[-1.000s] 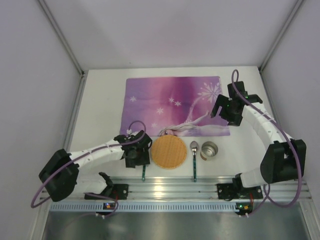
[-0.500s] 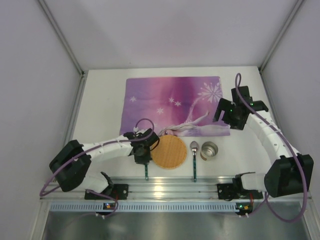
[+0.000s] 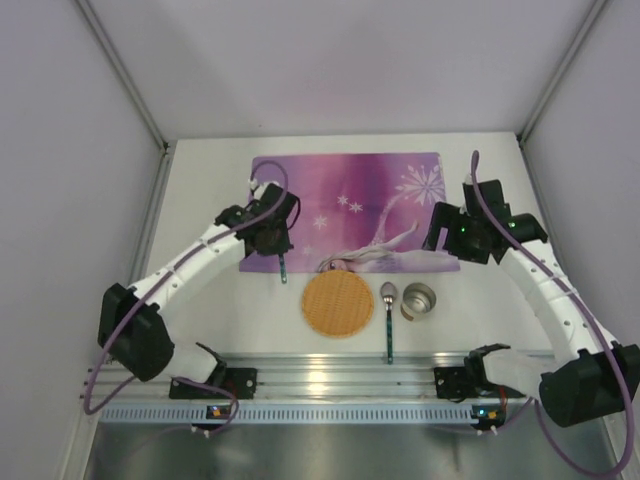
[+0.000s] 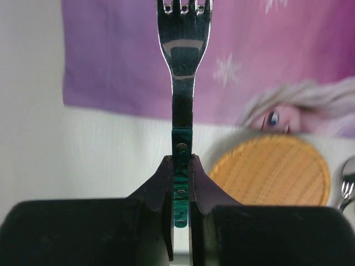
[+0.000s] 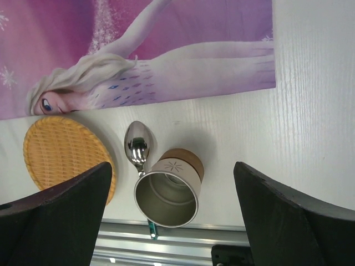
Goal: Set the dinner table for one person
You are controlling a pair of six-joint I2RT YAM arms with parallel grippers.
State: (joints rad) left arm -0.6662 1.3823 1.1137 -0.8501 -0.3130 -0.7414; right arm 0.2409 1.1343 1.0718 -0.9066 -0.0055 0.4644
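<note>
My left gripper (image 3: 278,248) (image 4: 181,172) is shut on the green handle of a steel fork (image 4: 183,55) (image 3: 283,268). It holds the fork over the near left corner of the purple placemat (image 3: 345,195) (image 4: 111,55), tines pointing over the mat. The placemat lies on the white dinner table (image 3: 200,200). A round wicker plate (image 3: 338,303) (image 5: 64,152), a spoon (image 3: 388,300) (image 5: 137,147) and a metal cup (image 3: 418,300) (image 5: 166,191) sit in a row nearer than the mat. My right gripper (image 3: 440,228) (image 5: 172,172) hangs open above the cup, holding nothing.
A ribbed aluminium rail (image 3: 330,378) (image 5: 222,238) runs along the near edge; the spoon's handle reaches it. Pale grey walls (image 3: 80,200) close in the left, right and back sides. Bare white table (image 5: 316,111) lies to the right of the cup.
My left gripper closed on the fork near the rail, then carried it away from me to the placemat's near left corner. The right gripper drifted slightly and stayed open.
</note>
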